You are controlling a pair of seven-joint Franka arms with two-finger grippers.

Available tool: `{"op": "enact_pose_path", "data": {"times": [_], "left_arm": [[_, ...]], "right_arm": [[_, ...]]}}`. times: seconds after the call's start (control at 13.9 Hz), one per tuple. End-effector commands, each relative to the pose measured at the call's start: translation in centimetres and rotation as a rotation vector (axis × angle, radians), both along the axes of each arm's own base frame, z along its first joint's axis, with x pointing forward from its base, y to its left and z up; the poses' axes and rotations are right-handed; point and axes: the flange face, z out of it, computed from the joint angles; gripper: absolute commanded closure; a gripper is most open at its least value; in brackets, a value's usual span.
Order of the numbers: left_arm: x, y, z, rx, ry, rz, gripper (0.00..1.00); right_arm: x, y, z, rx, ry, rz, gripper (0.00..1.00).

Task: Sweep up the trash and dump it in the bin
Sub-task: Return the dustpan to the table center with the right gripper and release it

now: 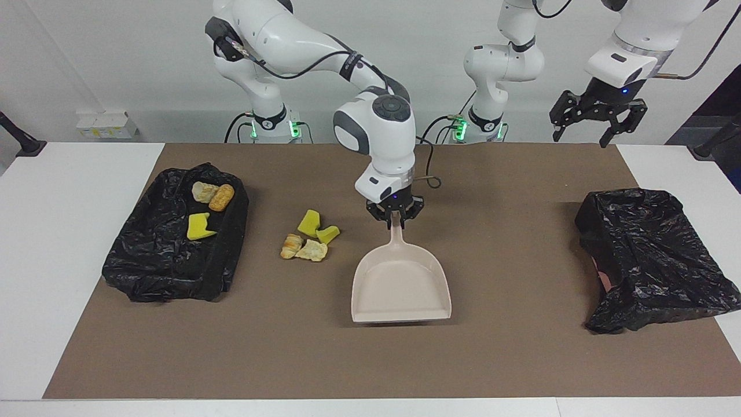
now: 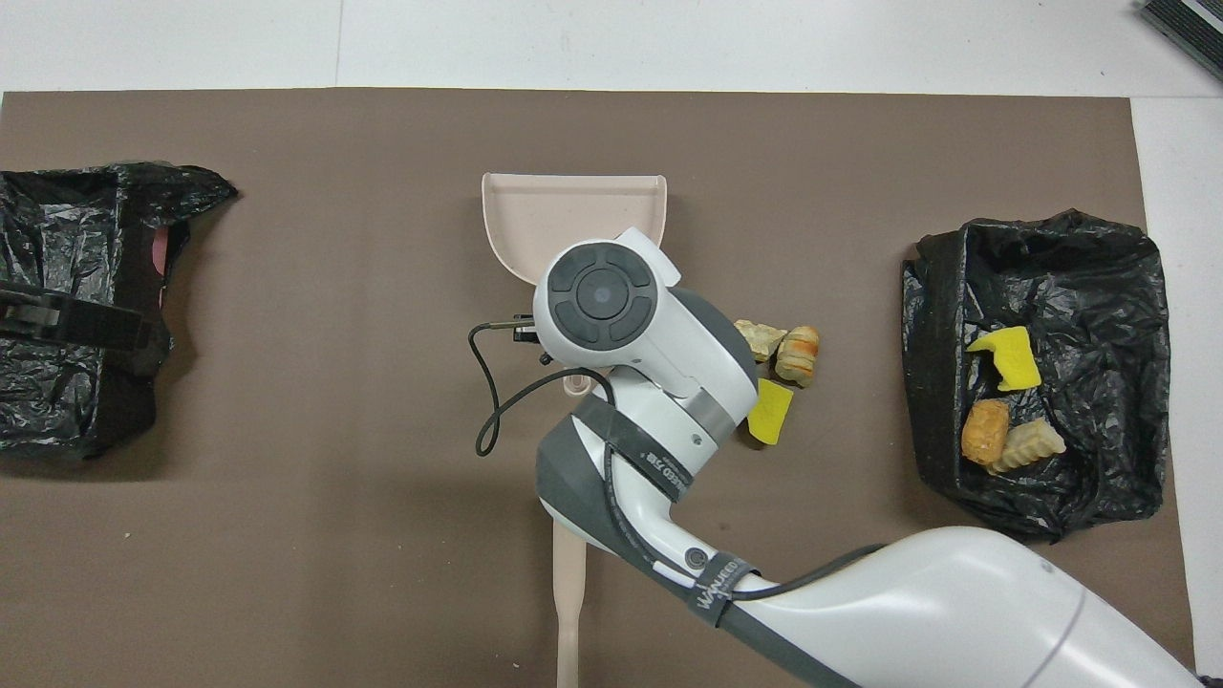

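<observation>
Four trash bits (image 1: 307,238) on mat, three in bag (image 1: 168,266).

Only legible text: "WANKEED" or similar, light lettering on a black strap (image 2: 715,590) wrapped around the right arm's forearm link, overhead view; last letters not certain. A second black band (image 2: 650,463), on the same arm and closer to the wrist than that strap, carries small white print, too small to read. No readable labels, numbers or signs anywhere else in either view.
</observation>
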Motion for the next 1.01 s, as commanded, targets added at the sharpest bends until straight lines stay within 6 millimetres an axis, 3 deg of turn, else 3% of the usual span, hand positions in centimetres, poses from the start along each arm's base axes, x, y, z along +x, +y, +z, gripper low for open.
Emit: {"op": "enact_pose_path", "data": {"times": [0.0,0.29,0.43,0.57,0.72,0.93], "left_arm": [[0.0,1.1,0.5,0.032,0.007,0.001,0.00],[0.0,0.8,0.5,0.033,0.008,-0.005,0.00],[-0.3,0.5,0.5,0.024,0.012,0.000,0.00],[-0.3,0.6,0.4,0.025,0.015,0.003,0.00],[-0.2,0.5,0.6,0.024,0.003,0.002,0.00],[-0.2,0.1,0.6,0.022,-0.005,-0.009,0.00]], "right_arm": [[0.6,1.0,-0.7,0.012,-0.029,-0.011,1.00],[0.5,0.8,-1.9,0.059,-0.041,0.002,0.73],[0.1,0.7,-2.3,0.052,-0.032,0.009,0.46],[-0.2,0.8,-2.3,0.045,-0.027,0.015,0.26],[-0.5,0.8,-1.2,0.030,-0.043,0.024,0.00],[-4.5,1.1,2.2,-0.033,-0.030,0.053,0.00]]}}
